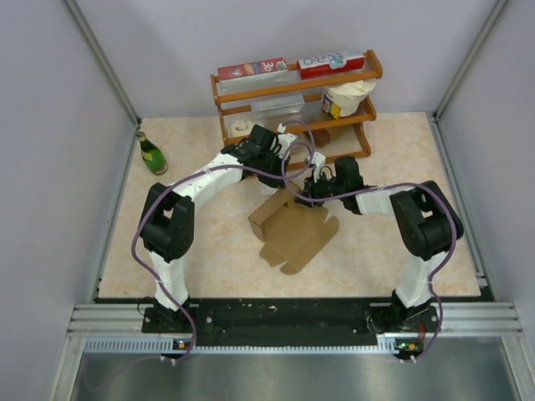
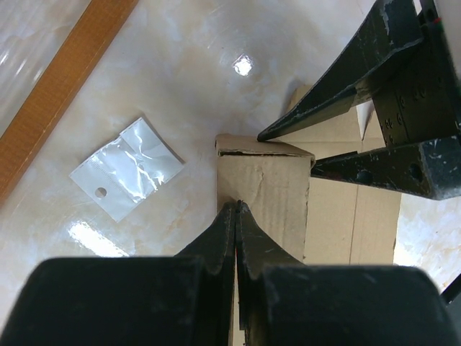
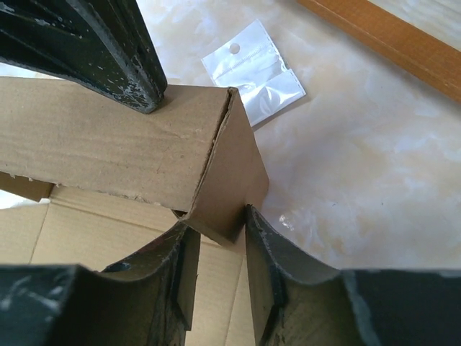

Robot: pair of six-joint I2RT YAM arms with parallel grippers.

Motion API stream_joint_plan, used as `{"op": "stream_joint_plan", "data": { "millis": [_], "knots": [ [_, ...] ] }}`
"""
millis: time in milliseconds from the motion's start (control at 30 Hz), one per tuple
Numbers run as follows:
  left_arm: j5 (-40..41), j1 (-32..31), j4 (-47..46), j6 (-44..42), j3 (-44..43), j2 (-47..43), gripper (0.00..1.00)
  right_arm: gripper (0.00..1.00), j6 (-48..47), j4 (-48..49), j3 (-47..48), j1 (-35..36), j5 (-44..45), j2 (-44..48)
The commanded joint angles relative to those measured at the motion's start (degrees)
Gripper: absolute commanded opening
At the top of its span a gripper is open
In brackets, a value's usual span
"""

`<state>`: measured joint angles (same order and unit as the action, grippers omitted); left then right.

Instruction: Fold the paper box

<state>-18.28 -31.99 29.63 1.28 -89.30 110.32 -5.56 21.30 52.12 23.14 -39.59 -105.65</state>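
Observation:
The paper box [image 1: 292,230] is plain brown cardboard, half folded, lying mid-table with one wall raised at its far-left end. My left gripper [image 2: 238,206] is shut, and its tips rest on the top of that raised wall [image 2: 263,194]. In the right wrist view the same tips [image 3: 148,101] touch the wall's upper edge. My right gripper [image 3: 214,220] is open and straddles the wall's side flap [image 3: 230,173]; its right finger [image 3: 263,238] touches the flap and the left one stands off it. From above, the two grippers [image 1: 291,182] [image 1: 308,194] meet over the box's far corner.
A clear plastic bag [image 2: 128,168] [image 3: 253,65] lies flat on the table just beyond the box. Behind it stands a wooden rack [image 1: 292,92] holding red cartons and a white tub. A green bottle [image 1: 151,154] stands at the far left. Grey walls enclose the table.

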Motion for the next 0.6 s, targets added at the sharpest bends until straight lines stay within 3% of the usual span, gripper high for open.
{"op": "stream_joint_plan", "data": {
  "millis": [0, 567],
  "knots": [
    [-1.93, -0.09, -0.71, -0.84, 0.0, 0.33, 0.0, 0.29, 3.53, 7.34, -1.14, 0.24, -2.25, -0.26],
    [-7.38, -0.53, -2.47, -0.4, 3.69, -0.98, 0.0, 0.1, 8.37, 15.52, -11.15, 2.62, 6.02, 6.94]
  ]
}}
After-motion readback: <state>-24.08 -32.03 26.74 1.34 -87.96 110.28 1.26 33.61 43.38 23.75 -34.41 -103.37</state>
